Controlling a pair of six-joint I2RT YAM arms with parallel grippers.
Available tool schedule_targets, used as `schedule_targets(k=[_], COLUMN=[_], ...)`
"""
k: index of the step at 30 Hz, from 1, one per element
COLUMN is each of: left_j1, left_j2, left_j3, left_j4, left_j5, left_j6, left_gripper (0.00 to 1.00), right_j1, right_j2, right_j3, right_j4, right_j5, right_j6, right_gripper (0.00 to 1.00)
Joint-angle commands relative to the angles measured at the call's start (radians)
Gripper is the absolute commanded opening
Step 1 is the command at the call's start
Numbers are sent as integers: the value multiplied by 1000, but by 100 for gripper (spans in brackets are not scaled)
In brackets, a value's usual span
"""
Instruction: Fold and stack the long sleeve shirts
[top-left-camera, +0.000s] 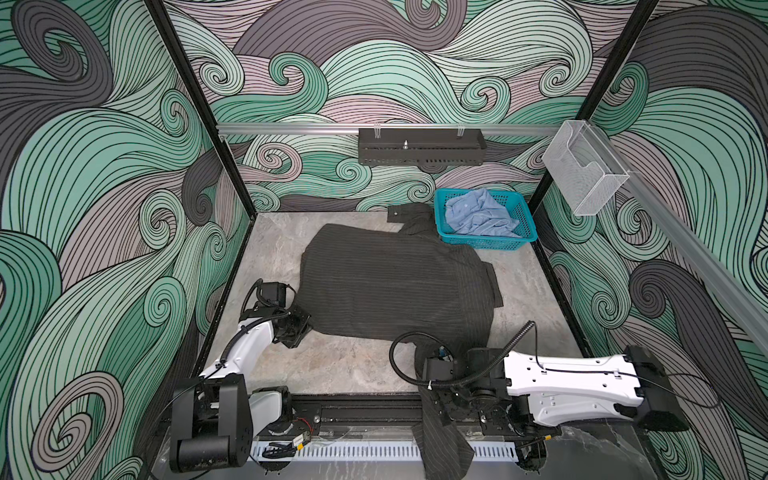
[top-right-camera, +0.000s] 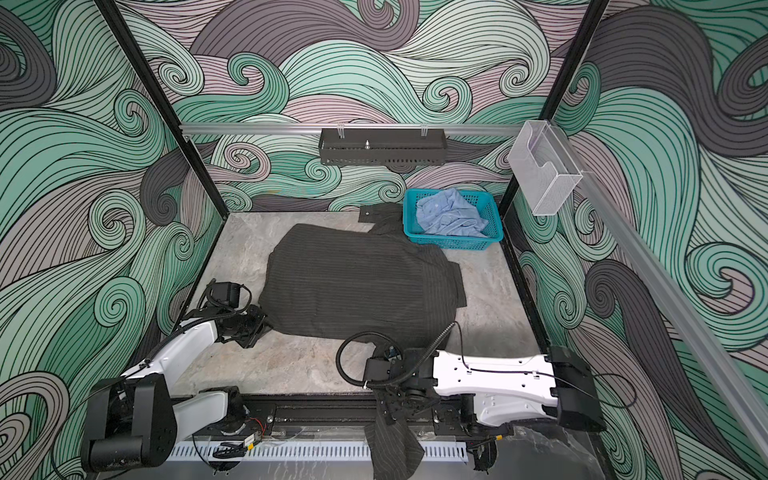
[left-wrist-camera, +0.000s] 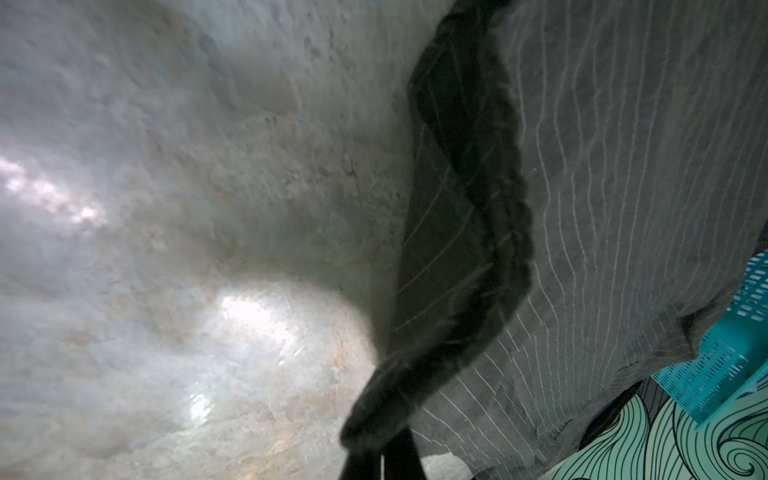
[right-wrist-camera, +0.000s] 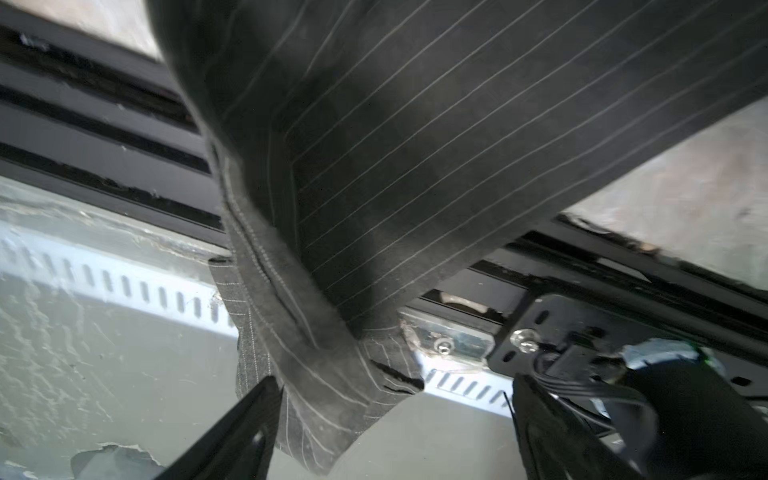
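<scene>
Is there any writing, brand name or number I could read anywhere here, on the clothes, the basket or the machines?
None can be read. The dark charcoal pinstriped cloth shirt, the crumpled light blue cloth shirt in the teal plastic mesh basket, the white wire mesh wall holder and the black metal wall tray show no print. A small yellow piece by the front rail is too small to tell.

charcoal pinstriped shirt, light blue shirt, teal mesh basket, grey marbled table
</scene>
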Motion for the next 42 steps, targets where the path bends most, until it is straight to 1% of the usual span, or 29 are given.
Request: schedule_targets(k=[1,3,4,5,6,7,8,11,14,18,21,25,27,29,33,36,38,42], left_j1=[6,8,10,13,17,20,23,29,29,29,29,31,31,31,31,31,29,29], left_j2=[-23,-21,-20,-21,-23,-26,-29,-31,-13,2,27,75,110,140,198,245,267,338], left_j3=[39,45,46,47,46,49,53,68,97,133,181,253,294,328,393,442,470,523], left_j4=[-59,-73,-76,-80,-82,-87,-92,-108,-123,-123,-145,-168,-183,-189,-200,-215,-221,-227], left_j5=[-30,-30,-29,-28,-26,-24,-25,-26,-12,3,6,9,16,24,37,45,46,47], left_j6=[24,31,32,35,36,39,44,59,80,91,106,133,144,154,180,195,200,212], left_gripper=[0,0,0,0,0,0,0,0,0,0,0,0,0,0,0,0,0,0], right_j1=[31,37,38,39,39,40,46,50,42,-9,-71,-191,-272,-322,-383,-414,-433,-470], right_j2=[59,91,97,104,101,92,73,17,-5,55,108,117,134,164,235,323,379,469], right_j3=[-22,-39,-47,-53,-53,-45,-29,65,188,334,428,557,644,731,871,965,1021,1125], right_j4=[82,102,108,108,104,92,65,-74,-231,-368,-449,-505,-531,-559,-577,-609,-617,-607], right_j5=[-39,-43,-41,-37,-38,-33,-18,51,127,163,186,233,256,279,319,390,451,504], right_j6=[29,28,27,29,28,27,26,-5,-57,-165,-249,-380,-464,-558,-725,-841,-918,-1074], right_gripper=[86,83,77,63,38,17,1,0,0,0,0,0,0,0,3,4,3,0])
